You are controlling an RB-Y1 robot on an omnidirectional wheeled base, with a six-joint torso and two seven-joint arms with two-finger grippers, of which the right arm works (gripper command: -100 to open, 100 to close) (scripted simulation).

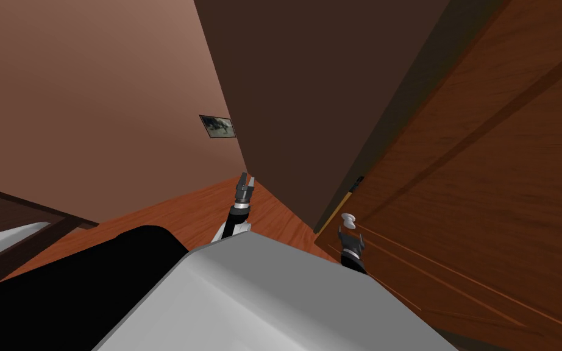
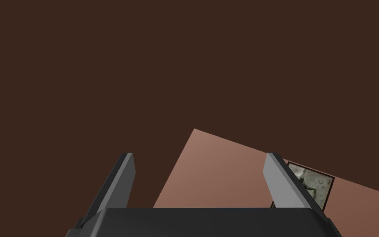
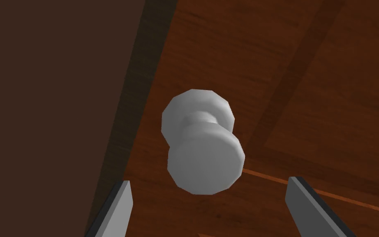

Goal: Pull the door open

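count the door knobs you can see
1: a light grey knob on the brown wooden door, near its edge, just ahead of the open right claw. Any knob on the door's far side would be hidden.

1. The door (image 1: 487, 183) is reddish-brown wood with clear grain and stands on my right in the head view. Darker bands cross its face and mark out panels, and thin lighter lines run across it lower down.
2. Its free edge lies beside a dark brown wall (image 1: 310, 91), with a narrow pale strip along that edge near the knob. Whether the door is shut or slightly ajar cannot be told.
3. The knob (image 3: 203, 142) is plain light grey. It has a faceted round plate against the door, a short narrower neck and a larger faceted round head. It stands out from the face, close to the free edge.
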